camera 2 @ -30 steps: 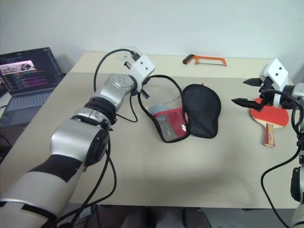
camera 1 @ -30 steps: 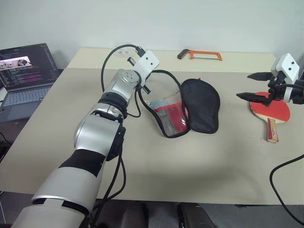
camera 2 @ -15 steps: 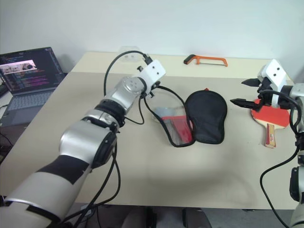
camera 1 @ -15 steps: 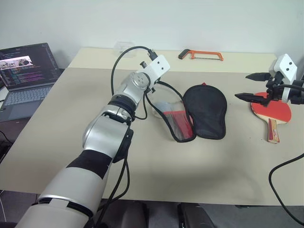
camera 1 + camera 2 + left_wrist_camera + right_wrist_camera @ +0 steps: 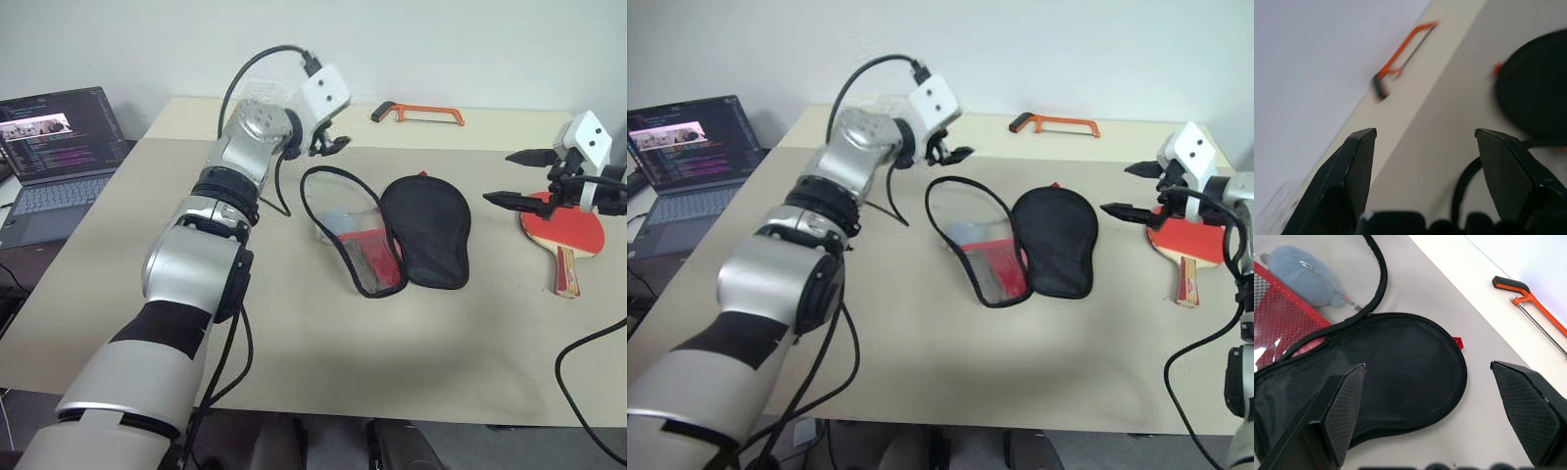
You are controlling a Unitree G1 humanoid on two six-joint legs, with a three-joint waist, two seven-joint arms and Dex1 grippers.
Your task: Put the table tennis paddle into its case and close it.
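Left eye view: case (image 5: 392,235) lies unzipped at worktop (image 5: 294,323) centre, paddle (image 5: 560,230) at its 3 o'clock. Both tools, left (image 5: 331,145) and right (image 5: 509,178), stand apart, empty. Right should drop onto the paddle's handle, gripping squarely.

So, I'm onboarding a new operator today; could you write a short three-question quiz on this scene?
1. True or false: the table tennis paddle is already inside the case.
2. Multiple choice: the orange hacksaw lies
A. beside the laptop
B. near the table's far edge, beyond the case
C. inside the case
3. Short answer: what state is each gripper in, and is either holding anything?

Key
1. False: the paddle lies on the table under the right gripper, apart from the unzipped, spread-open case.
2. B
3. The left gripper and the right gripper are both open and empty.
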